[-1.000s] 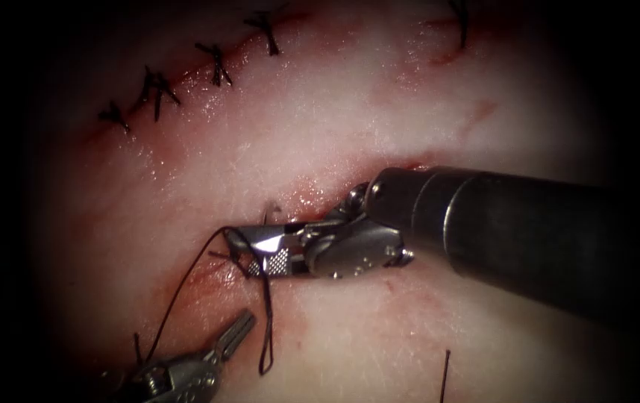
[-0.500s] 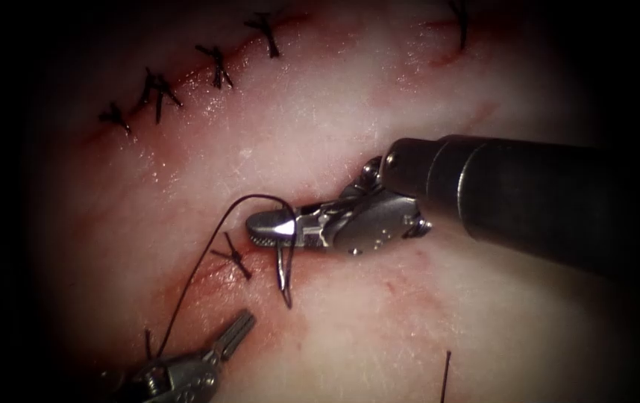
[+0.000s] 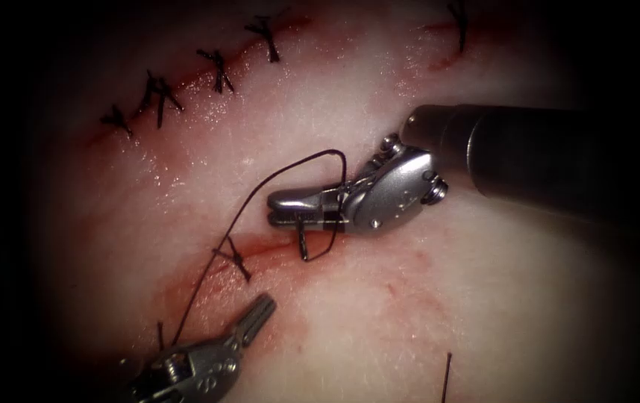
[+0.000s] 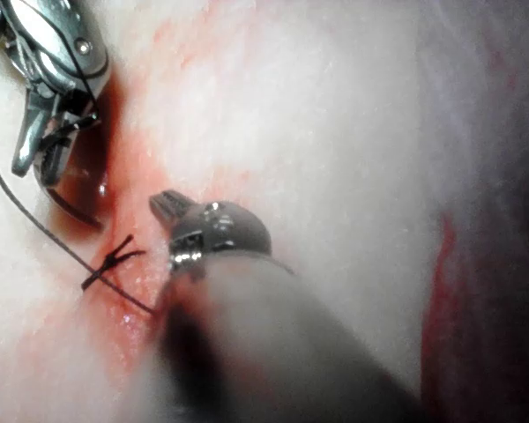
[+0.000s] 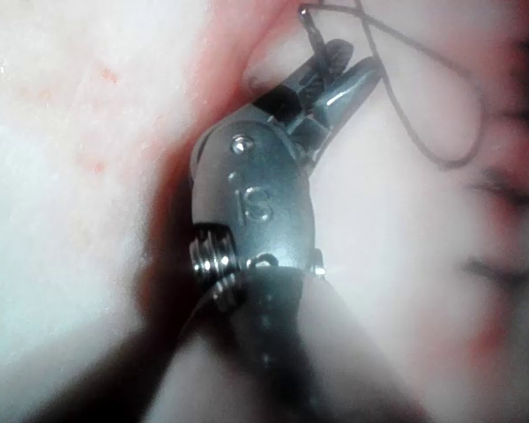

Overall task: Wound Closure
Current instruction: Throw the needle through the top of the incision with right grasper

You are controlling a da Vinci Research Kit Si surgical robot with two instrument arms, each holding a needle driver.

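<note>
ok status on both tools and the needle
Left tool shut, holding nothing. Right tool shut on needle, gripped near one end, over the cut, not in tissue. Thread loops around right tool.

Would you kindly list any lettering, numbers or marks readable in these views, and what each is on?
"IS": engraved on the metal wrist body of the right arm's tool, seen in the right wrist view.
No text is legible on the left arm's tool, the tissue or the thread.

Endoscope above; wrist views close
</note>
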